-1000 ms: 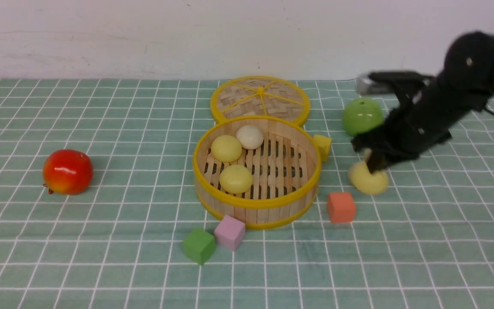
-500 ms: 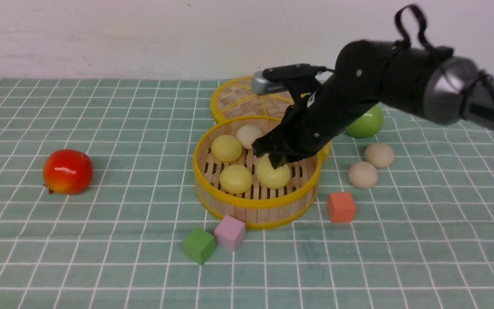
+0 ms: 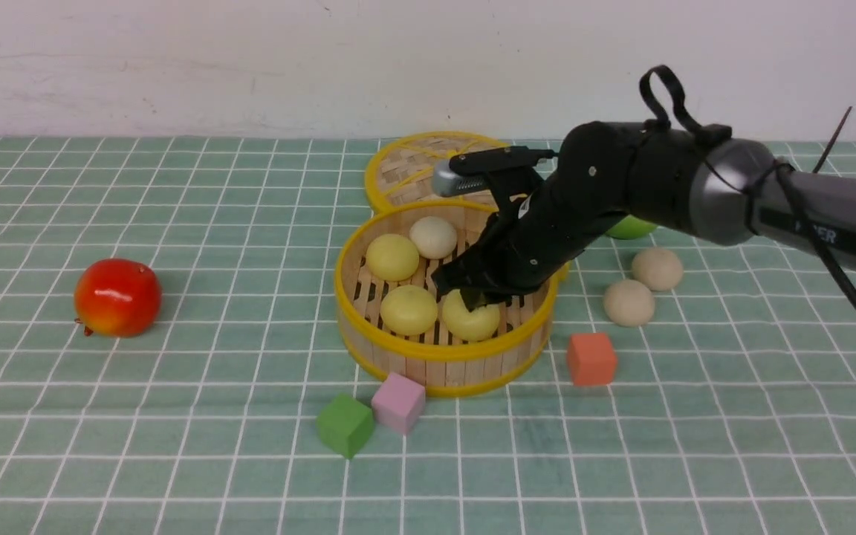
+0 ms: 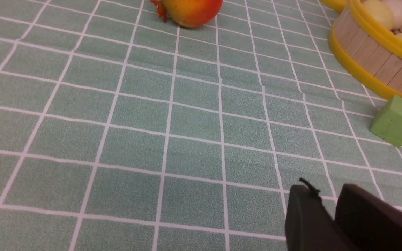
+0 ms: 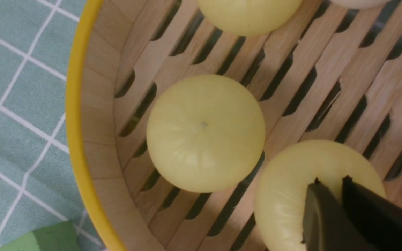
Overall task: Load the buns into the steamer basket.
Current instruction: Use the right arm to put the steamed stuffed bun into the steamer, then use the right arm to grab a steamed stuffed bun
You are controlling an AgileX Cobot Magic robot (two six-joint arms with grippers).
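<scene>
The steamer basket (image 3: pixel 338 286) holds several buns: a cream one (image 3: pixel 433 236) and three pale yellow ones (image 3: pixel 392 257) (image 3: pixel 409 309) (image 3: pixel 470 321). My right gripper (image 3: pixel 472 297) reaches into the basket, its tips on top of the last yellow bun (image 5: pixel 288 188), which rests on the slatted floor. In the right wrist view the right gripper (image 5: pixel 330 181) has its jaws a narrow gap apart and the bun looks round, not pinched. Two cream buns (image 3: pixel 657 268) (image 3: pixel 628 302) lie on the cloth to the right. My left gripper (image 4: pixel 326 191) hovers over bare cloth, slightly open and empty.
The woven lid (image 3: pixel 413 167) lies behind the basket. A red apple (image 3: pixel 117 297) sits far left, and a green apple (image 3: pixel 628 227) is half hidden behind my right arm. Orange (image 3: pixel 591 358), pink (image 3: pixel 398 402) and green (image 3: pixel 344 425) cubes ring the basket's front.
My right arm carried a yellow bun from the cloth on the right into the basket and lowered it onto the floor beside another yellow bun. Two cream buns came into sight where the arm had been.
</scene>
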